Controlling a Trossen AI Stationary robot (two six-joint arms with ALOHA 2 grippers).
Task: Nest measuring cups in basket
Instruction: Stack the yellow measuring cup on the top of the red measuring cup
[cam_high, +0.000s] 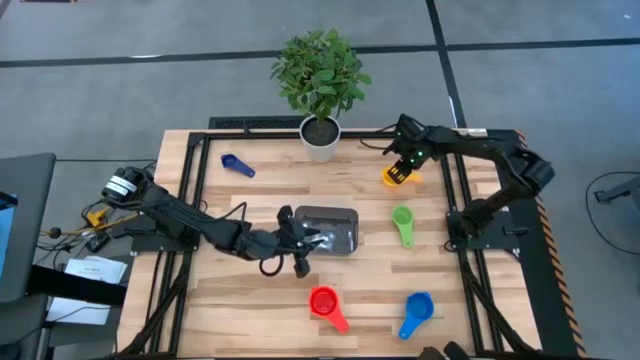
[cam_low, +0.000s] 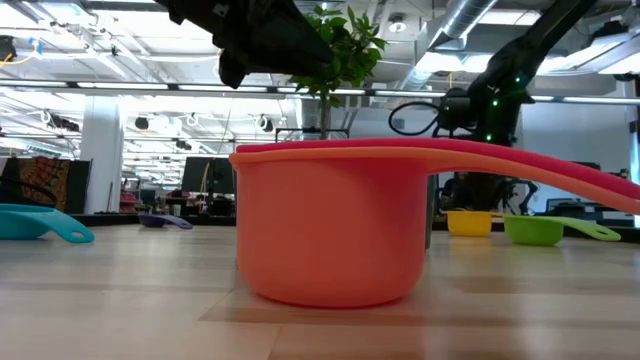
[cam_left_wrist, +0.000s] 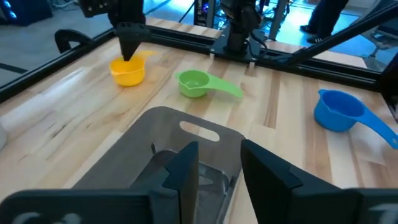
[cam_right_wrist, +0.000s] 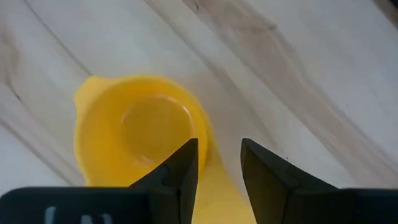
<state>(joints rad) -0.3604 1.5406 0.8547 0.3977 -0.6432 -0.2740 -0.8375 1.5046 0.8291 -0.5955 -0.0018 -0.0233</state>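
The dark grey basket lies mid-table. My left gripper hovers open over its left half, with nothing between the fingers. My right gripper points down at the yellow cup near the far right. It is open, one finger on each side of the cup's handle. The green cup, red cup, light blue cup and dark blue cup stand bowl-up on the wood. No orange cup shows. My right gripper comes from above with its fingers on either side of the yellow cup's handle, close to the bowl. I cannot tell whether the fingers touch it. The cup rests on the table.
A white pot with a green plant stands at the far edge, between the dark blue and yellow cups. A black frame rail runs along the right side near the yellow and green cups. Bare wood lies between the basket and the red cup.
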